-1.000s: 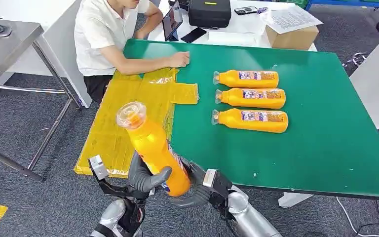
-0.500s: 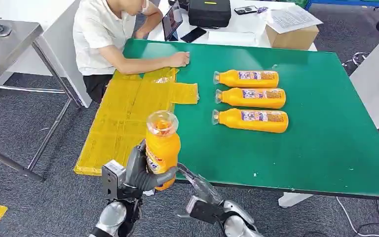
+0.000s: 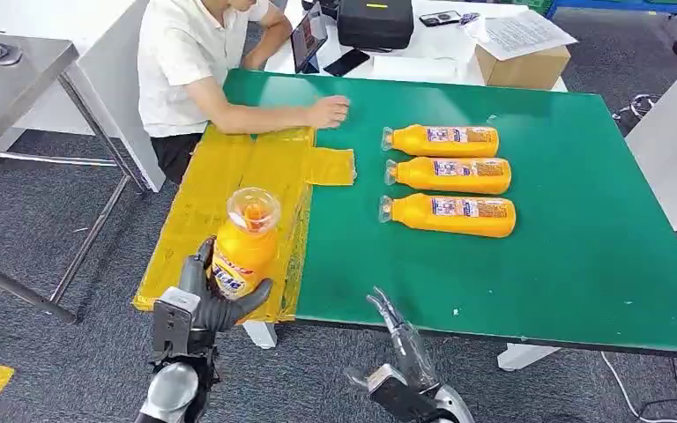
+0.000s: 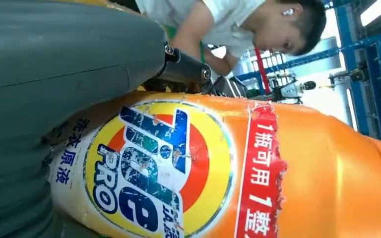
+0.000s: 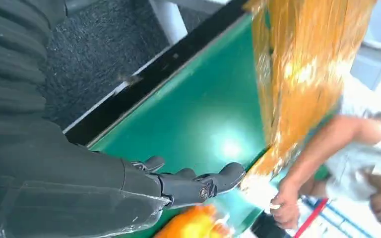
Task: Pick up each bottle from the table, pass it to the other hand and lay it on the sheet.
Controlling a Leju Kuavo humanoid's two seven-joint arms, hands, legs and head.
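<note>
Detergent, judging by the label, fills the orange bottle, so it is likely heavy and stiff, with smooth plastic that may slip. It is grasped around its lower body by the left hand, cap up and tilted, above the near edge of the yellow sheet; a hold at mid-body is judged safest. The right hand is held released and empty, fingers spread, above the green table edge. "PRO" and the Chinese "1瓶可用1整" are read on the label in the left wrist view. Three more bottles lie on the table.
</note>
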